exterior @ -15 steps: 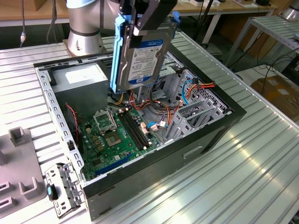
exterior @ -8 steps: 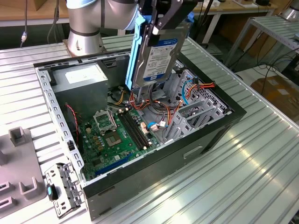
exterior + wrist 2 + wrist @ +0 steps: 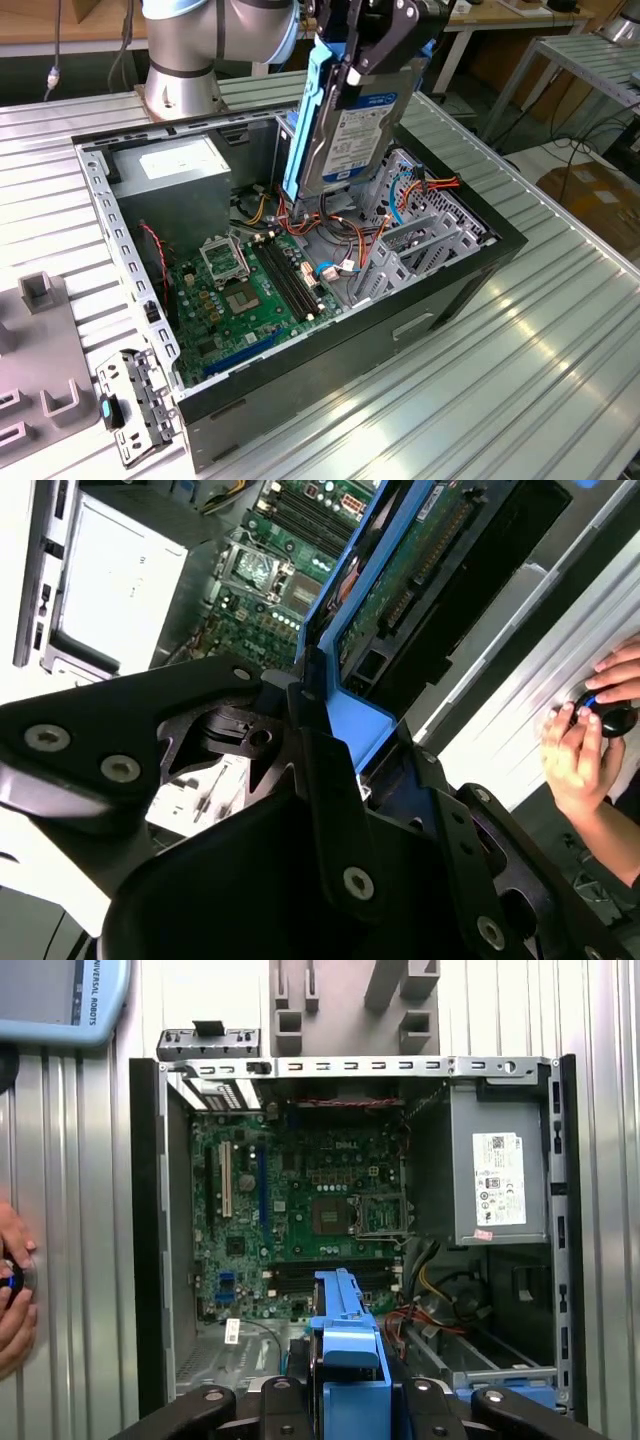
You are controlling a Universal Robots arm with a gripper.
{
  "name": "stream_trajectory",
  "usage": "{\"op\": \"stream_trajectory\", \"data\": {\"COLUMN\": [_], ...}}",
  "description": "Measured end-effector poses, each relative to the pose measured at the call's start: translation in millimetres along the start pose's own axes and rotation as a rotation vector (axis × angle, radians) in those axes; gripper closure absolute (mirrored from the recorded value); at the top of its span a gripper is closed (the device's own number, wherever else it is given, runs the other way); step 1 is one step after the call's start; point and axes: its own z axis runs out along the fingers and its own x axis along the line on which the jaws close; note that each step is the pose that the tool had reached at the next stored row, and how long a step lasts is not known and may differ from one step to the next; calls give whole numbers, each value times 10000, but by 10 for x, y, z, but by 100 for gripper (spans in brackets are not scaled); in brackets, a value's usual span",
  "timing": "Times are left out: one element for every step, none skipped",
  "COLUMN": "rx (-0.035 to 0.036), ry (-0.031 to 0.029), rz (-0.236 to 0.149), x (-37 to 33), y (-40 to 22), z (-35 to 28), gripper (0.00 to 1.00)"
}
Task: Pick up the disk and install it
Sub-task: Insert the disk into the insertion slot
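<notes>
End effector (image 3: 362,62) pinching the disk (image 3: 345,135) at its upper end. Disk held on edge, slightly tilted, blue rail along its side, hanging above the open computer case (image 3: 455,285) over the cables and drive cage (image 3: 400,250), not seated. Motherboard (image 3: 240,285) and power supply (image 3: 175,170) exposed inside. Case lies on ribbed metal bench (image 3: 560,340). Person's hand (image 3: 580,750) near the case, on a small dark object.

The desk (image 3: 520,380) is a ribbed silver metal top. An open computer case (image 3: 300,372) lies on its side in the middle of it. At the exterior view's left sits a grey moulded fixture (image 3: 40,385). A perforated metal bracket (image 3: 135,405) lies between the two, just beside the case's corner. The arm's round base (image 3: 180,90) stands behind the case.
</notes>
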Motion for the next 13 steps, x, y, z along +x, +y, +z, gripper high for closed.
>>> {"op": "stream_trajectory", "data": {"rx": [-2,-2,-2,-2,-3,-2,-2,-2,-2,-3,-2,-2,-1], "ry": [2,1,2,5,7,6,9,14,17,20,22,24,27], "rz": [-1,-1,0,0,0,1,1,0,0,1,0,0,-1], "x": [47,77,106,129,161,185,191,193,194,194,194,194,197], "y": [-6,-10,-16,-21,-33,-56,-79,-115,-147,-201,-261,-293,-324], "z": [0,1,2,2,2,6,7,9,10,10,12,13,14], "gripper": [63,63,63,63,63,63,63,63,63,63,63,63,63]}}
